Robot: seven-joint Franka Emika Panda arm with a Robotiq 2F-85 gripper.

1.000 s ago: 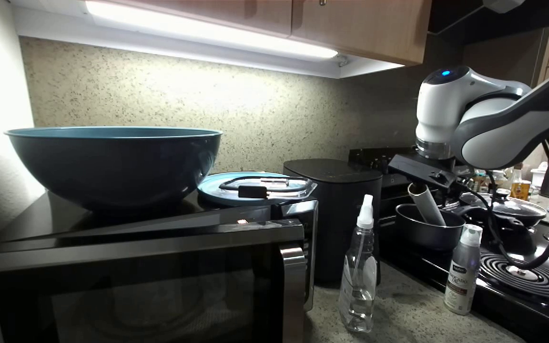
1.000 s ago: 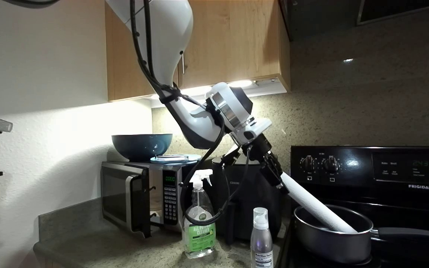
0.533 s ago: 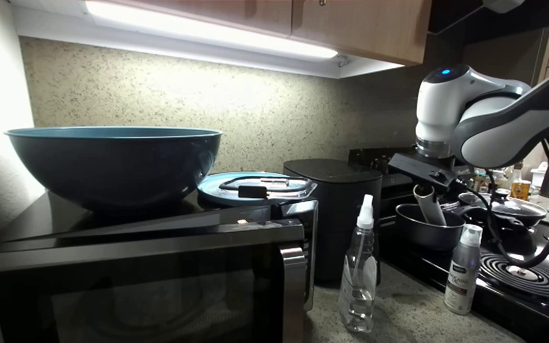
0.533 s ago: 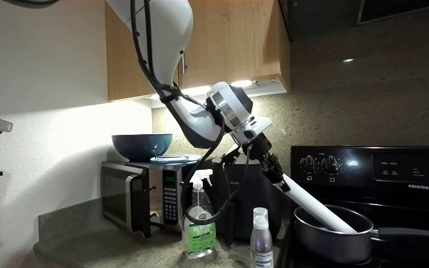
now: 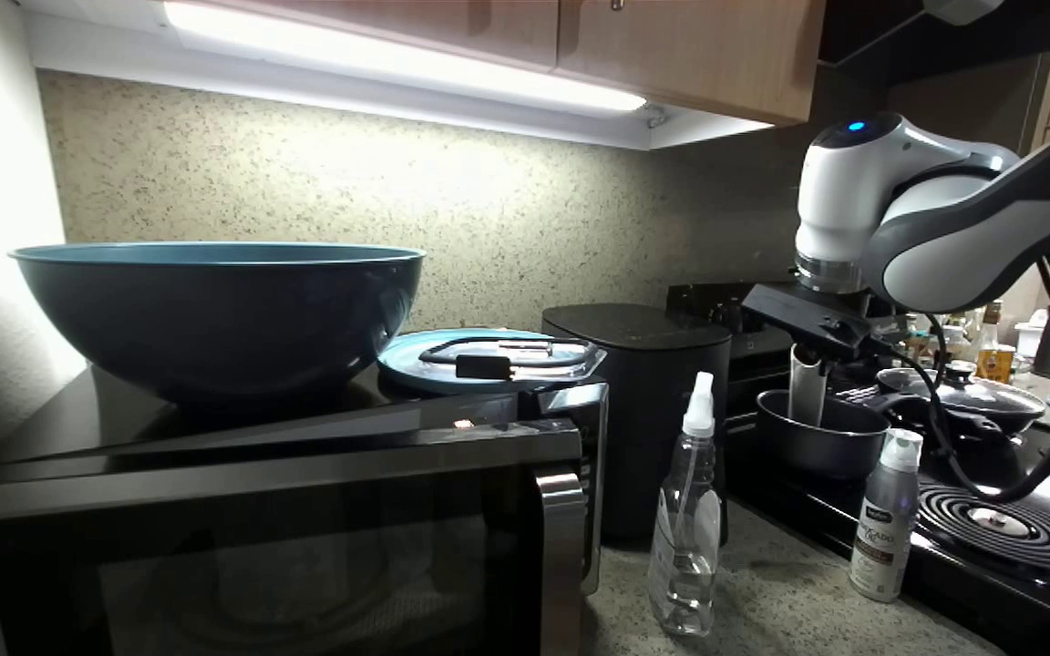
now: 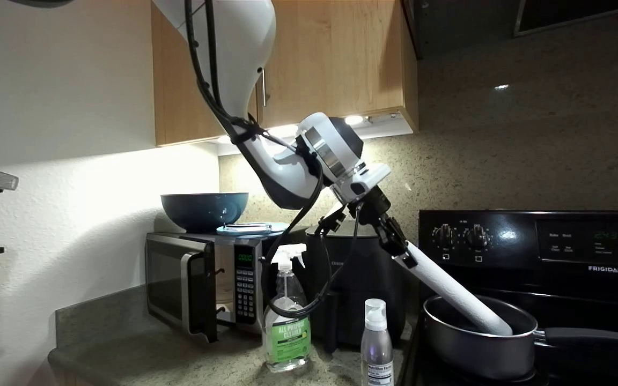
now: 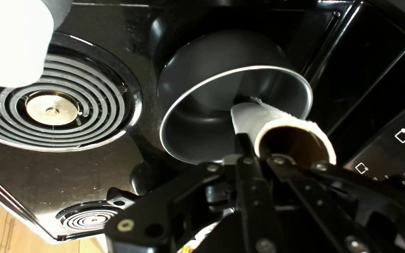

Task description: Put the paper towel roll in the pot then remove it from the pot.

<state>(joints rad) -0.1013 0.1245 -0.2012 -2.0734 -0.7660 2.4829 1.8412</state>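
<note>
The paper towel roll (image 6: 462, 297), a white tube with a hollow brown core, leans at a slant with its lower end inside the dark pot (image 6: 480, 354). In the wrist view the roll (image 7: 253, 117) crosses the right part of the pot's pale rim (image 7: 188, 95), its open end toward the camera. My gripper (image 7: 257, 151) is at that upper end, shut on the tube's wall: one finger (image 7: 245, 142) outside, the other reaching into the core, its tip hidden. An exterior view shows the gripper (image 5: 824, 369) above the pot (image 5: 821, 451), the roll (image 5: 806, 392) nearly upright there.
On the counter beside the stove stand a clear spray bottle (image 5: 689, 547) and a grey oil can (image 5: 885, 519). A dark air fryer (image 5: 634, 419) rises behind them. The pot's handle (image 6: 593, 336) points right; a lidded pan (image 5: 972, 396) sits farther along the stove.
The jaws have come together on the roll's upper edge. In an exterior view the roll has swung from a clear tilt to nearly upright, its lower end shifting left. The arm rose slightly.
</note>
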